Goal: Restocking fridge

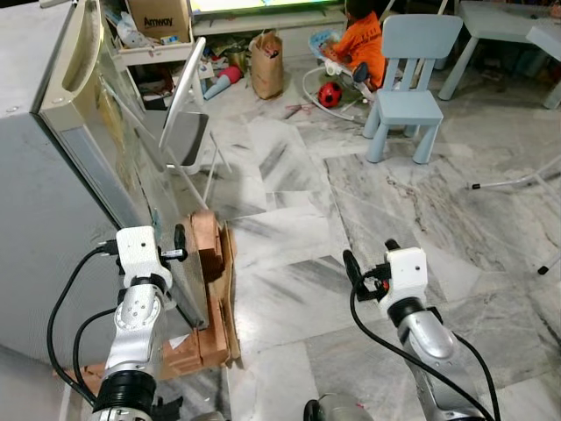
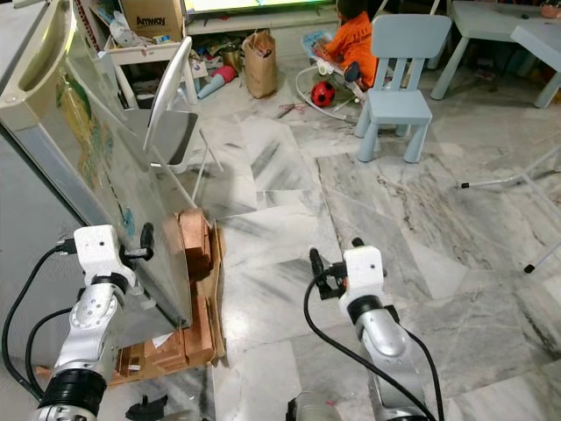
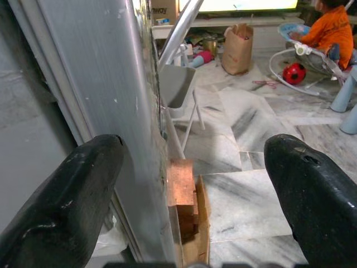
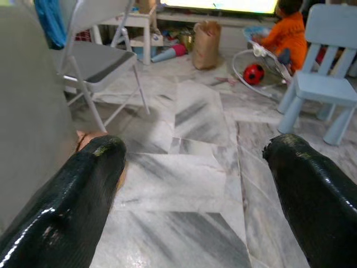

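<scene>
The grey fridge (image 1: 35, 193) stands at my left, its glossy door (image 1: 123, 167) facing the room. My left gripper (image 1: 175, 254) is up at the door's lower free edge. In the left wrist view it (image 3: 195, 162) is open, and the silver door edge (image 3: 117, 84) runs between its two black fingers; I cannot tell whether either one touches the edge. My right gripper (image 1: 370, 256) is held out over the marble floor, open with nothing between its fingers (image 4: 89, 184).
A stack of cardboard and wood (image 1: 210, 263) lies at the fridge's foot. A grey folding chair (image 1: 184, 132) stands just beyond the door. Farther off are a blue child's chair (image 1: 408, 79), a paper bag (image 1: 266, 63), a red ball (image 1: 330, 94) and a person in orange (image 1: 364, 39).
</scene>
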Tool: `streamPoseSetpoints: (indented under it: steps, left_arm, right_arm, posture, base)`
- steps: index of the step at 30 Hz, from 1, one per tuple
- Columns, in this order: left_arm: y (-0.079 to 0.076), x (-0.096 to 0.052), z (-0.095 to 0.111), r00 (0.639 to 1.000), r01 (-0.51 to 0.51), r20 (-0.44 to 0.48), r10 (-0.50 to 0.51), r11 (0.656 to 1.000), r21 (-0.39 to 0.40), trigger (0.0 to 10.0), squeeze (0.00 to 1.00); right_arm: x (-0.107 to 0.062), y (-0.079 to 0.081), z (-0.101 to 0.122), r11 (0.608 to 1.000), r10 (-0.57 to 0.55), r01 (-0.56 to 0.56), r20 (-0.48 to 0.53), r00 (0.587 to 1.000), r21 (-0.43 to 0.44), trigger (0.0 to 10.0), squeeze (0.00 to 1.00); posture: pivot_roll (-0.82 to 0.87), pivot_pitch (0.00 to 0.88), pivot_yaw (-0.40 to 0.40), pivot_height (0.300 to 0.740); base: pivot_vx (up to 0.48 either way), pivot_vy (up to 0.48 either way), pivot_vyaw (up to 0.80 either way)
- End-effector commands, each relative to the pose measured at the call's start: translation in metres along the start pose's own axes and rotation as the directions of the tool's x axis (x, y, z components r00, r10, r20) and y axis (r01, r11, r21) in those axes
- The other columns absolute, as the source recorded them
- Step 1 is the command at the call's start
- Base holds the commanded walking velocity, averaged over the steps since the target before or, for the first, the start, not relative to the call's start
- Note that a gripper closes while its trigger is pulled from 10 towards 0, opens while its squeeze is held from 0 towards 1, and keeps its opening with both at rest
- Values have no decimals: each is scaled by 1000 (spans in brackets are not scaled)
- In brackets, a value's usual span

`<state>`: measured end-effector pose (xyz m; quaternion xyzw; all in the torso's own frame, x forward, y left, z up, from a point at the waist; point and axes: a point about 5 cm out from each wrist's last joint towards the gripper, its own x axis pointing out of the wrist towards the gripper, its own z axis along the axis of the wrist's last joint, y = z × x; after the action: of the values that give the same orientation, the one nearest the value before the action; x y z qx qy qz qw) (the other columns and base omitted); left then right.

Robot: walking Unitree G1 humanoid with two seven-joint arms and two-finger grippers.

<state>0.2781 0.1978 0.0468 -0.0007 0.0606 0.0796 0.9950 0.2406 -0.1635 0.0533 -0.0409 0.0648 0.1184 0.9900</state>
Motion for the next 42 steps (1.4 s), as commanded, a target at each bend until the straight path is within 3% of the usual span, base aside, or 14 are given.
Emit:
streamPoseSetpoints:
  steps: [1,13,22,28,35,42]
  left_arm:
    - [3,-4,-7,1000,-5,-18,6,1000,10,10000,0]
    - [0,13,3,1000,-12,4,12,1000,-14,10000,0]
    - [-21,19,7,994,110,4,-110,993,-32,10000,0]
    - [-19,24,7,996,85,0,-85,996,-7,10000,0]
    - [-9,37,13,1000,18,-23,-18,1000,5,10000,0]
    - [-4,38,8,998,-13,-57,14,1000,27,10000,0]
  right_arm:
    - [2,5,6,1000,28,-28,19,999,-2,10000,0]
    - [6,3,9,999,31,-31,17,999,-7,10000,0]
    - [9,5,9,999,29,-29,10,1000,-16,10000,0]
    - [9,3,9,1000,15,-15,6,1000,-8,10000,0]
    - [-6,0,-5,998,65,-65,-64,996,-5,10000,0]
    - [-7,0,-8,998,64,-63,-84,994,6,10000,0]
  posture:
    - [-81,0,25,740]
    - [-90,0,16,740]
    - [-97,0,22,740]
    - [-102,0,21,740]
    - [-116,0,27,740]
    - [-119,0,31,740]
  base:
    - [0,0,475]
    - [0,0,133]
    - [0,0,0]
    - [0,0,0]
    - [0,0,0]
    - [0,0,0]
